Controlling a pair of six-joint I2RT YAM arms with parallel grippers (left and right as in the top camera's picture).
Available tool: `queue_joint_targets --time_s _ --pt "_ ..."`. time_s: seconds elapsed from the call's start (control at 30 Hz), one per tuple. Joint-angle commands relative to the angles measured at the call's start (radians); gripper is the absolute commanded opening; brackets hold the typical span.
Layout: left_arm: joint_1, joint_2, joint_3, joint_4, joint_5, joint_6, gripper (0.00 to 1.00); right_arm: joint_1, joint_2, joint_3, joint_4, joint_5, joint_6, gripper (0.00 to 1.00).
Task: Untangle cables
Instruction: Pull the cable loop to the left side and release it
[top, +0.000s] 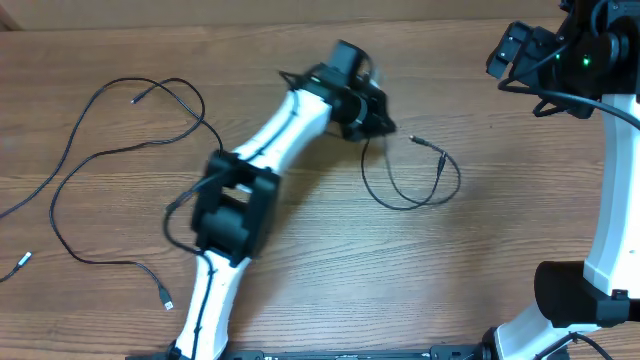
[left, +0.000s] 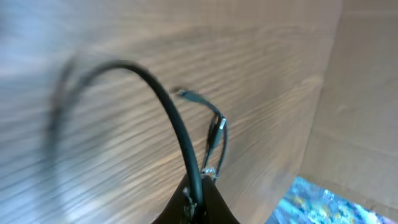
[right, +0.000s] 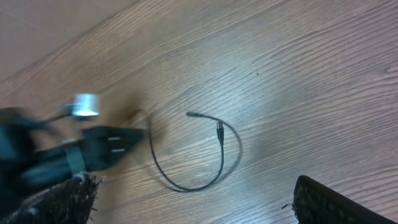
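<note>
One short cable (top: 405, 207) is seen near the middle of the table (top: 330, 280), curled in a loose ring with its small plug lying free. It is gripped partway along by the left pincer (top: 372, 122), which is shut tight on it (in the left wrist view the cord is seen rising right out of the closed tips). Bare wood is left all around the ring, most of all below it and to its right, toward the right arm's base.

The long cables (top: 75, 160) are spread on the left side, well apart from the ring. One is cut off by the left edge of the overhead view, and a pale tip (top: 22, 262) lies near that edge. Three cables can be counted, though the crossing strands make this hard to tell.

The right pincer (top: 515, 55) is held wide open near the far right corner, with nothing in it.
</note>
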Motion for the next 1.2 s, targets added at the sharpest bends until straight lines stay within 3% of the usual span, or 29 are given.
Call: queue_joint_targets --time_s 0.0,0.17,0.27,0.53,0.8,1.17 --pt "0.096 -0.272 0.011 -0.053 -0.047 0.183 0.04 0.003 0.002 -0.003 0.002 0.012 -0.008 1.00" --pt "0.201 -0.543 0.011 -0.136 -0.252 0.284 0.04 0.003 0.002 -0.003 0.002 0.011 -0.008 1.00" --pt "0.277 -0.710 0.011 -0.203 -0.468 0.293 0.04 0.003 0.002 -0.003 0.002 0.011 -0.008 1.00" --pt "0.458 -0.940 0.011 -0.414 -0.851 0.293 0.04 0.003 0.002 -0.003 0.002 -0.010 -0.008 1.00" --pt "0.557 -0.888 0.010 -0.528 -1.055 0.302 0.04 0.003 0.002 -0.003 0.002 -0.022 -0.008 1.00" --pt "0.653 -0.600 0.010 -0.536 -1.051 0.319 0.04 0.003 0.002 -0.003 0.002 -0.022 -0.008 1.00"
